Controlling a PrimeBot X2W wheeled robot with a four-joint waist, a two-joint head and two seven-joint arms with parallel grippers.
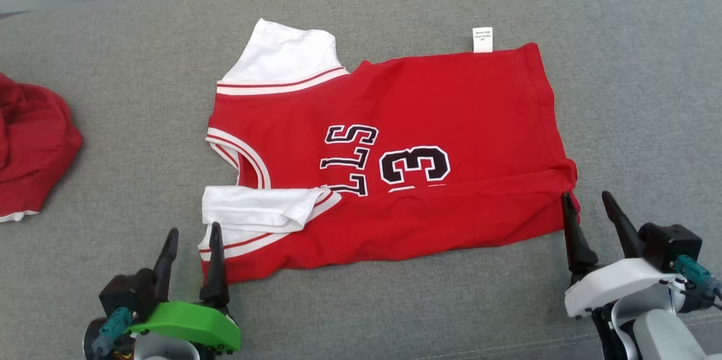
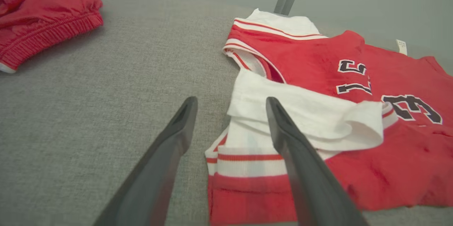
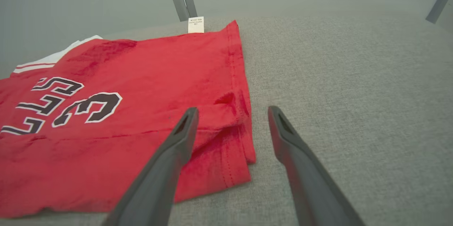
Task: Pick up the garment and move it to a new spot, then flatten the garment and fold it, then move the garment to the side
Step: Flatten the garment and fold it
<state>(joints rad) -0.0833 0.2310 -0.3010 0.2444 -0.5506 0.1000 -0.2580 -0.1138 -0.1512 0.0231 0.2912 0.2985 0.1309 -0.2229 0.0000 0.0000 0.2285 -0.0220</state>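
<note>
Jersey lies spread on grey cushion, just ahead of both grippers. L gripper is wide apart, nothing held, straddling the sleeve-end corner. R gripper is likewise empty, at the hem corner. Prob. lined up to pinch the near edge for folding.

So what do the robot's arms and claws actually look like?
The left claw and the right claw each have two long, dark, tapering fingers. The left wears a bright green plastic shell over a black body; the right has a white shell, a black block, a teal plug and a pale forearm.
</note>
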